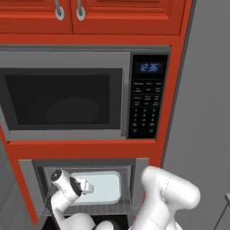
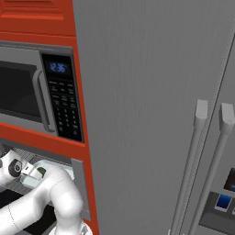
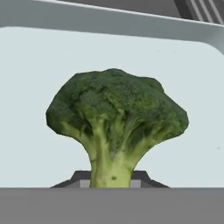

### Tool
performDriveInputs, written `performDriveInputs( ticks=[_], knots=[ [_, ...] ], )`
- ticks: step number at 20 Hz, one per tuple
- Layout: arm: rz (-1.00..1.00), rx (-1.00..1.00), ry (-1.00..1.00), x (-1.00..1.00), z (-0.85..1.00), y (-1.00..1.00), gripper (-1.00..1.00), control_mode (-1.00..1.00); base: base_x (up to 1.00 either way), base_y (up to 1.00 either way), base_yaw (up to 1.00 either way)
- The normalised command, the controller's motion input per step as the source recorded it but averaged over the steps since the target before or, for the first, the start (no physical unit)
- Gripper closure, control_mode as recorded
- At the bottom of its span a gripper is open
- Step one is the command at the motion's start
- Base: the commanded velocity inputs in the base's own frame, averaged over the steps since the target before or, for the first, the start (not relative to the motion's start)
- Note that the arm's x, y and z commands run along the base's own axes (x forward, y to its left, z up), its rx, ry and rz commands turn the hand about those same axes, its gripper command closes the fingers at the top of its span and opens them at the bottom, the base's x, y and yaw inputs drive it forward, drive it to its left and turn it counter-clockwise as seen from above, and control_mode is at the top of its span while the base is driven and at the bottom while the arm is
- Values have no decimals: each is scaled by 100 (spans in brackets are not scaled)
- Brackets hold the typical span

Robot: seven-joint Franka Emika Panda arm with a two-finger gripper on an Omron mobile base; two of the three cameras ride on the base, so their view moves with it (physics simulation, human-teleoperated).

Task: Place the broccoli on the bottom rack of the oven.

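Inside the oven (image 1: 27, 179) cavity at lower left: gripper (image 1: 86, 186) clamped on the broccoli (image 3: 116, 120) by its stem, floret held over the pale tray (image 1: 105, 186), tray on a wire shelf. Above, microwave (image 1: 63, 96) with blue clock. Far right, grey fridge handles (image 2: 199, 137).

Both base views look forward at the microwave (image 1: 63, 96) and the oven (image 1: 85, 186) below it, one from each side. The hand view sits close above the pale tray (image 3: 35, 78).
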Motion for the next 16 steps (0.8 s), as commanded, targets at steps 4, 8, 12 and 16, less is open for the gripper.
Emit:
performDriveInputs(
  ticks=[4,8,12,16],
  knots=[
    [0,0,0,0,-18,0,-100,-100,0,0,0],
    [0,0,-2,-7,0,0,-100,-100,0,0,0],
    [0,-4,-4,-11,23,11,-100,-100,0,0,0],
    [0,-3,-1,-24,72,13,-100,-100,0,0,0]
  ],
)
